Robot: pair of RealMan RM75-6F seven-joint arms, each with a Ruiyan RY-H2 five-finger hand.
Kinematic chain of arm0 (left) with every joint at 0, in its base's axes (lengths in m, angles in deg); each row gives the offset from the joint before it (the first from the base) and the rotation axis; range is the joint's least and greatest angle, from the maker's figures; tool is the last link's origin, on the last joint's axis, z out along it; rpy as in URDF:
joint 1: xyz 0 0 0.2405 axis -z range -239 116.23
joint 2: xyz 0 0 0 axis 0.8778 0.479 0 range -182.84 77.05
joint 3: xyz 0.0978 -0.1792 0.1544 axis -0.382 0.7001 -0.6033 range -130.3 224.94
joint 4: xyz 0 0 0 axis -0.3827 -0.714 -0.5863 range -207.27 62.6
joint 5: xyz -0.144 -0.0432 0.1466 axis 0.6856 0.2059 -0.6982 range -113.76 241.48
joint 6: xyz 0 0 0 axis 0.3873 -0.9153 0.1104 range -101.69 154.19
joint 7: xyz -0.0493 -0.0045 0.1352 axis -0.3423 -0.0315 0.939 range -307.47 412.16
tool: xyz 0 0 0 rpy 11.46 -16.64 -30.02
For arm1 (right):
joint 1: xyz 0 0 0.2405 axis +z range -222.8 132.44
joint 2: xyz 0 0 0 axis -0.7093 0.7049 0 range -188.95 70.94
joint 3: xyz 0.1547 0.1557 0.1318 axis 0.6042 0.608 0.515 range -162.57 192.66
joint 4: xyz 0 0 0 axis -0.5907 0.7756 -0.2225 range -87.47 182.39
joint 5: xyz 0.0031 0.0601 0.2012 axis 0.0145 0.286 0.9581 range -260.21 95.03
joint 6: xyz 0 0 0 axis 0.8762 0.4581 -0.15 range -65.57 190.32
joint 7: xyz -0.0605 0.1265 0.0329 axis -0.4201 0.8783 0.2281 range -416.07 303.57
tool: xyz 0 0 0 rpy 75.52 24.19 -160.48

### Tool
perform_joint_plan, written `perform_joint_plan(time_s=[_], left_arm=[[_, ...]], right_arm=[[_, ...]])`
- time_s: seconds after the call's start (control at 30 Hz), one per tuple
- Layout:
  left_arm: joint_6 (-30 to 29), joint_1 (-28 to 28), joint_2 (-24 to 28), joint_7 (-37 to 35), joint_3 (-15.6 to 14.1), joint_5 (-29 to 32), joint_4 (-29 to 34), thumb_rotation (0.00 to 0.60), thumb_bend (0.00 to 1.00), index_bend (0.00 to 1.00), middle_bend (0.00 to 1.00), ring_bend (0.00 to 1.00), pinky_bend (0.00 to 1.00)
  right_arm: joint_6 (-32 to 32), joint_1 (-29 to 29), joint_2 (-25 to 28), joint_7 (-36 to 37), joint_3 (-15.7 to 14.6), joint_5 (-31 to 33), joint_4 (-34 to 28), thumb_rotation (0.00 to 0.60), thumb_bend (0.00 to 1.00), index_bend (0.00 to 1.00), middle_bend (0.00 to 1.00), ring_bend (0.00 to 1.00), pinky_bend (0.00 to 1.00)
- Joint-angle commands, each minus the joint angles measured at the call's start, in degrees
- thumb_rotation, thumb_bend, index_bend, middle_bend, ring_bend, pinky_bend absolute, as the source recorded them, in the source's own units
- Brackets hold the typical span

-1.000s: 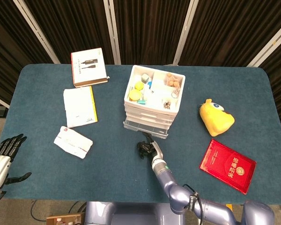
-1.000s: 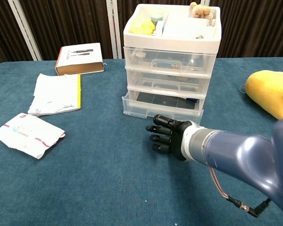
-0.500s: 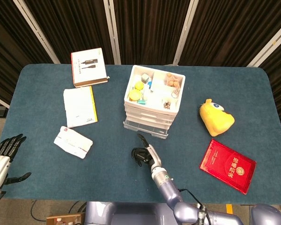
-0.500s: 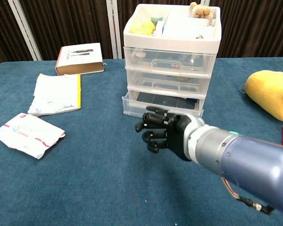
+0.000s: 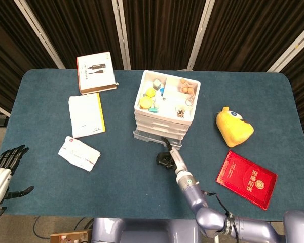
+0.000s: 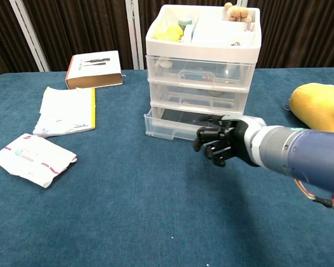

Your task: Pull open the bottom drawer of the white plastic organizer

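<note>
Risk: the black five-finger right hand (image 6: 225, 146), fingers curling loosely on nothing just in front of the translucent bottom drawer (image 6: 181, 125), is likely hooking only the front lip, so a pull could be slipping off or dragging the light white plastic three-drawer organizer (image 5: 164, 107) across the blue table (image 5: 55, 172). The drawer, lowest in the mid-table stack, is sitting slightly proud of the two above. The left hand (image 5: 2, 169) is idling with fingers apart over the table's left edge.

counting one white organizer (image 5: 165, 109) with three drawers (image 6: 197, 99), one boxed book (image 5: 96, 73), one yellow-edged booklet (image 5: 85, 115), one white packet (image 5: 79, 153), one yellow plush toy (image 5: 233, 126), one red envelope (image 5: 245, 178).
</note>
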Motion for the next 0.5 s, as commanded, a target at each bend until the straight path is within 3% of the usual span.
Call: perform_joint_plan(time_s=[0.03,0.17,0.33,0.5], left_arm=[[-0.1,0.0,-0.1,0.2,0.0,-0.1,0.0,0.6,0.01,0.0,0.0,0.0,0.0],[0.0,-0.1,-0.1,0.2,0.0,0.2,0.0,0.6,0.01,0.0,0.0,0.0,0.0],[0.2,0.0,0.0,0.3,0.0,0.3,0.1,0.6,0.01,0.0,0.0,0.0,0.0],[0.5,0.0,0.0,0.2,0.0,0.6,0.3,0.6,0.01,0.0,0.0,0.0,0.0]], right_arm=[[-0.4,0.7,0.7,-0.7,-0.2,1.5,1.5,0.6,0.8,0.03,0.7,0.74,0.83],[0.5,1.3,1.1,-1.5,-0.8,3.6,3.2,0.6,0.81,0.11,0.71,0.75,0.83],[0.5,1.9,1.0,-2.0,-1.3,4.8,4.6,0.6,0.82,0.32,0.74,0.77,0.83],[1.0,1.7,1.1,-1.9,-2.2,5.0,4.1,0.6,0.83,0.35,0.74,0.78,0.83]])
